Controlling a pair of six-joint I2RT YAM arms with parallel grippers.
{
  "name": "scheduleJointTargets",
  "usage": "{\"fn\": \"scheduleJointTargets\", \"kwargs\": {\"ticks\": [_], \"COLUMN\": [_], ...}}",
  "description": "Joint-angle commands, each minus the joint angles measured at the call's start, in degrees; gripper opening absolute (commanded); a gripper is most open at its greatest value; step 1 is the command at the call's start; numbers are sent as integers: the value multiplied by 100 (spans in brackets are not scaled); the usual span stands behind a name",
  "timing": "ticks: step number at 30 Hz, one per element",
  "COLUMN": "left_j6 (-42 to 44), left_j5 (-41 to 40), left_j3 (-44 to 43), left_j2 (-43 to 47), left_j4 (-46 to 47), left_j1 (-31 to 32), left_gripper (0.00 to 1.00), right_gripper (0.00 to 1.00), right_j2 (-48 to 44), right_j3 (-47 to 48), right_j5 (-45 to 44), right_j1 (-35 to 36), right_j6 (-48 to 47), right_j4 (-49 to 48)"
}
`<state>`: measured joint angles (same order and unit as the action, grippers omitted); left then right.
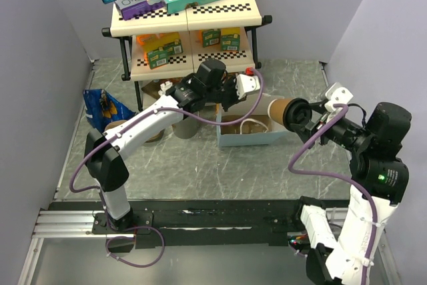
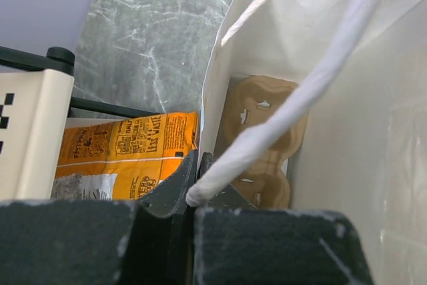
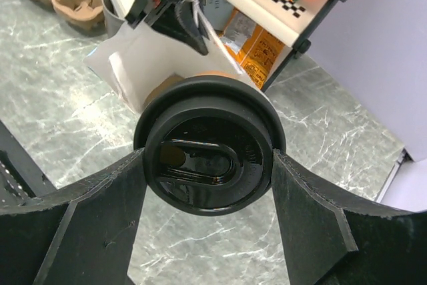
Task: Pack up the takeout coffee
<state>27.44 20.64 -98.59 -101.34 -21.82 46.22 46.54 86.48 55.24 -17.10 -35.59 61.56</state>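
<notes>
From the right wrist, the tan paper of the takeout coffee is almost fully hidden behind its round, shiny black plastic lid. There is one cup. It lies on its side in the air, just beside the open top of the one white paper bag. The right gripper is clamped on it at the lid end. The left gripper pinches the bag's rim beside the soft white rope handle. One bumpy brown pulp carrier sits deep inside the bag, partly hidden by the handle.
</notes>
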Motion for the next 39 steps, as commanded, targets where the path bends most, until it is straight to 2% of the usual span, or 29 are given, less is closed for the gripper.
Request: {"fn": "scheduleJointTargets", "kwargs": {"ticks": [1,4,11,15,20,29,39], "left_j6": [-116,-107,-134,-90,-37,411,621], "left_j5": [-34,54,63,19,211,388,142], "left_j3": [-381,-398,-407,-381,-407,182,620], "left_j2": [18,53,150,185,281,729,800], "left_j4": [223,179,117,108,-40,-32,152], "left_j1": [36,54,124,142,142,142,124], "left_gripper": [1,1,1,1,1,1,1], "right_gripper": [0,0,0,0,0,0,0], "right_j2": [-23,12,285,460,645,812,900], "right_j3": [-148,-280,-491,-518,-579,-719,-597], "right_j5": [-381,-768,-1506,-1718,-1798,-1640,-1631], "right_j1": [373,663,1901,2184,2325,2598,2668], "right_j6": [-273,-159,-97,-106,-272,-852,-554], "right_j4": [-162,-390,-689,-812,-926,-733,-760]}}
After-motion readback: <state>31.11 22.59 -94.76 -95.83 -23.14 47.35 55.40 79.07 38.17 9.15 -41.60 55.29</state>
